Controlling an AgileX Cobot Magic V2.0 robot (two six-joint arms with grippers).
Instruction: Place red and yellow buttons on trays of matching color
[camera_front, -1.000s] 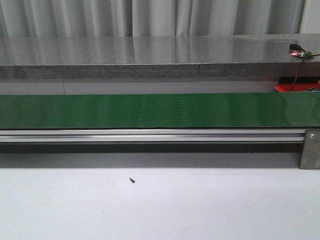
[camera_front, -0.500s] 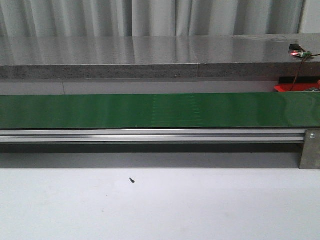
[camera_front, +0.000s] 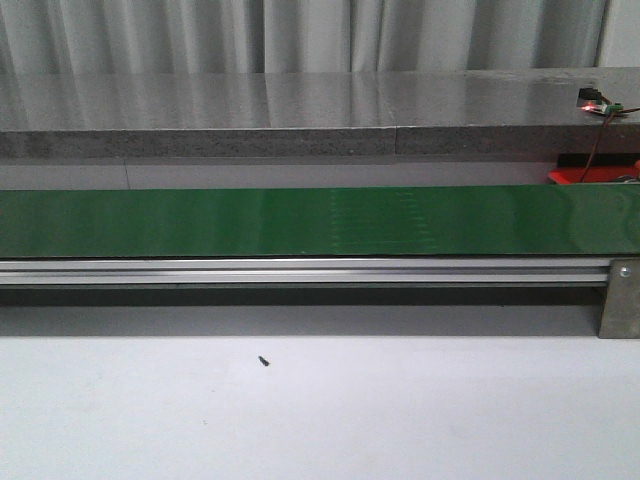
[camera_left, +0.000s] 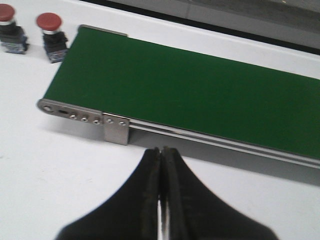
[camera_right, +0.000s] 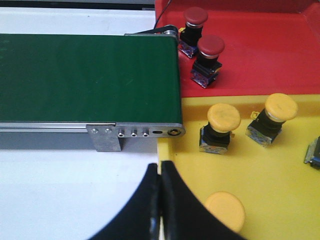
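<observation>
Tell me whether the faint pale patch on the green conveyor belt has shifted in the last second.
Yes. The pale patch on the green conveyor belt has drifted right, toward the grey metal bracket.

- The red tray only peeks out behind the green belt in the front view.
- A yellow button is partly hidden by the right pincer.
- One red button is cut off by the picture's edge.
- The dark speck on the counter is too small to tell.
</observation>
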